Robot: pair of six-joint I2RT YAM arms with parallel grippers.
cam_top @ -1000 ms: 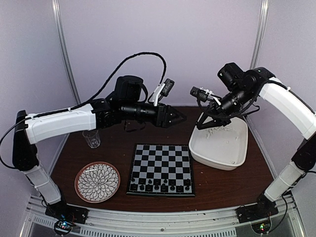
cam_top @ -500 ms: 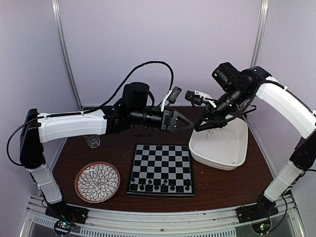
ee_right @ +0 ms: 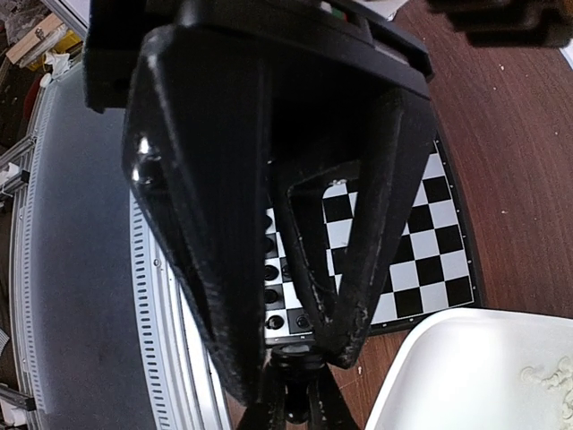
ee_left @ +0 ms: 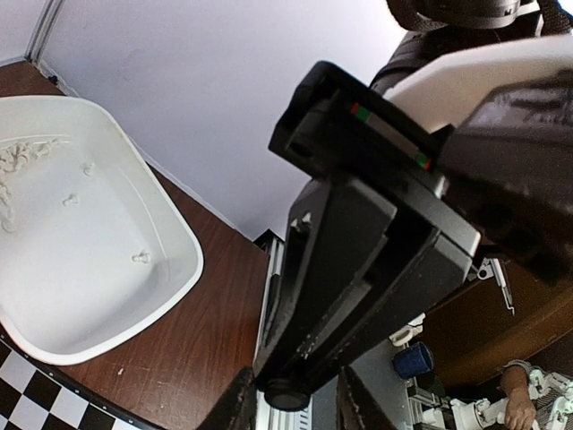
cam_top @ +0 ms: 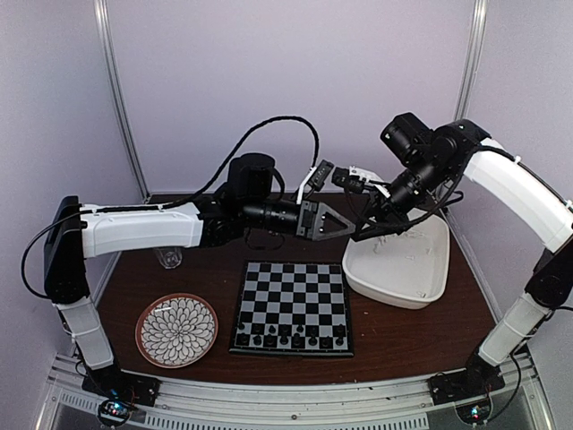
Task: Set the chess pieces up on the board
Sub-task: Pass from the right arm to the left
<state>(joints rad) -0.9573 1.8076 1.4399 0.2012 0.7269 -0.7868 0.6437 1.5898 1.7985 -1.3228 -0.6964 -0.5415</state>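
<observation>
The chess pieces (cam_top: 286, 339) are seen in two places. Black ones are stood on the rows of the board (cam_top: 293, 287) nearest the arm bases, below the grippers and well short of them. White pieces (ee_left: 70, 199) are kept in the white tub (cam_top: 421, 294), which lies just beneath the right gripper (ee_left: 286, 385) and beyond it.

The two grippers are met tip to tip in the air. The right gripper's jaws are pressed together, but whether a piece is pinched there cannot be told. The fingers of the left gripper (cam_top: 347, 229) are held apart on either side of that tip.

If a piece is being passed, it could be dropped should one grip be loosened before the other is made. A piece falling from this height could bounce or roll off, or standing black pieces could be toppled. The fingertips could also be knocked together.

In the tub, white pieces are heaped at one end and a few lie singly.
</observation>
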